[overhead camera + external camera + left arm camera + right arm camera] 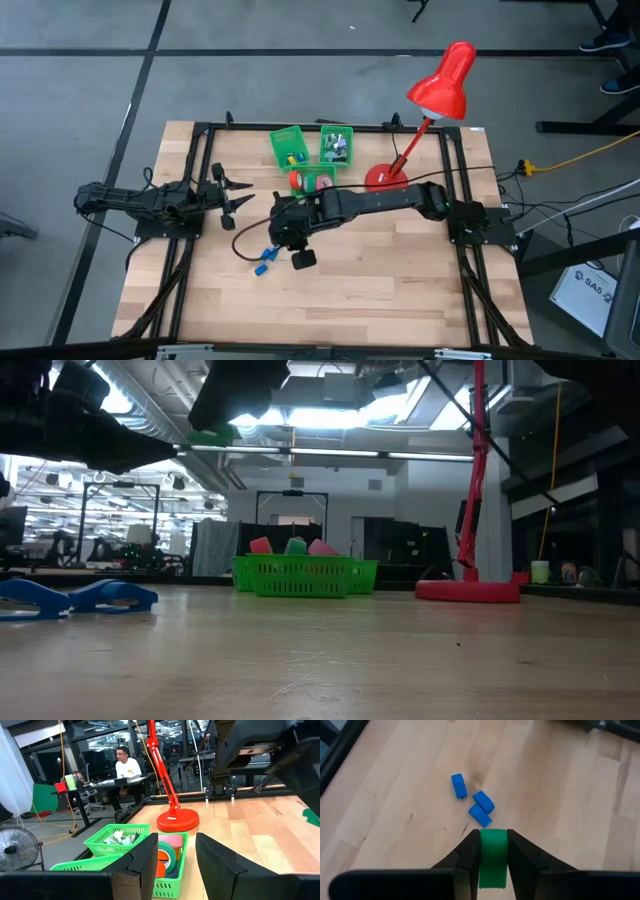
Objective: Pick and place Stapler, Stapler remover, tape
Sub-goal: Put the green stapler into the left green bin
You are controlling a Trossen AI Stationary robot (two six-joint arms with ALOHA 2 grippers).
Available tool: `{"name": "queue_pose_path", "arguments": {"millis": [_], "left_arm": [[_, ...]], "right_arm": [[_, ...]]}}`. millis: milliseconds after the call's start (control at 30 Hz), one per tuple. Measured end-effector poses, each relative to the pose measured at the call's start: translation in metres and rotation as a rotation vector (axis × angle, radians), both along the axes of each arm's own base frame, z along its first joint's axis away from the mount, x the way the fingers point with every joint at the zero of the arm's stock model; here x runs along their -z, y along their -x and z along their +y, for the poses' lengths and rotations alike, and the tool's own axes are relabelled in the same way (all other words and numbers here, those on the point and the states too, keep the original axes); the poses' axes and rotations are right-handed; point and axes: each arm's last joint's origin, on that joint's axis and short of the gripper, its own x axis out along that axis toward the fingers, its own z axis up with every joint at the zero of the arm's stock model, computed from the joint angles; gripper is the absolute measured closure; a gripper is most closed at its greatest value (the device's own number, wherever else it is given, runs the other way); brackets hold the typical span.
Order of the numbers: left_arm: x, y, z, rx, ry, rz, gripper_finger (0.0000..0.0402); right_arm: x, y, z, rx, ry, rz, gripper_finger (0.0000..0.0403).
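My right gripper hangs above the table's middle, shut on a small green blocky stapler, which shows high up in the low view. Below it, three small blue staplers lie flat on the wood. The tape rolls, red, pink and green, sit in a green basket toward the far edge. Two more green baskets stand behind it, one with yellow and blue pieces, one with pale claw-like pieces. My left gripper waits open at the table's left, pointing toward the baskets. My right gripper pinches the green stapler between its two fingers, one on each long side. The fingers come from above, pointing down. The stapler is lifted clear of the table, well above the blue pieces.
A red desk lamp stands with its base right of the baskets and its shade over the far right corner. A black frame borders the table. Bare wood lies toward the near edge. A person sits at a desk beyond the table.
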Motion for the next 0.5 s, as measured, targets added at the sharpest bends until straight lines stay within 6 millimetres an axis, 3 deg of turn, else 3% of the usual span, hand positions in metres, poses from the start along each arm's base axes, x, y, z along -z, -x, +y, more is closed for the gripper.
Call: {"name": "queue_pose_path", "arguments": {"millis": [200, 500], "left_arm": [[0.000, 0.000, 0.000, 0.000, 0.000, 0.000, 0.0274], [0.000, 0.000, 0.000, 0.000, 0.000, 0.000, 0.0274]], "right_arm": [[0.000, -0.004, -0.025, 0.024, 0.020, -0.008, 0.0324], [0.000, -0.009, -0.098, 0.170, 0.021, -0.009, 0.0324]]}}
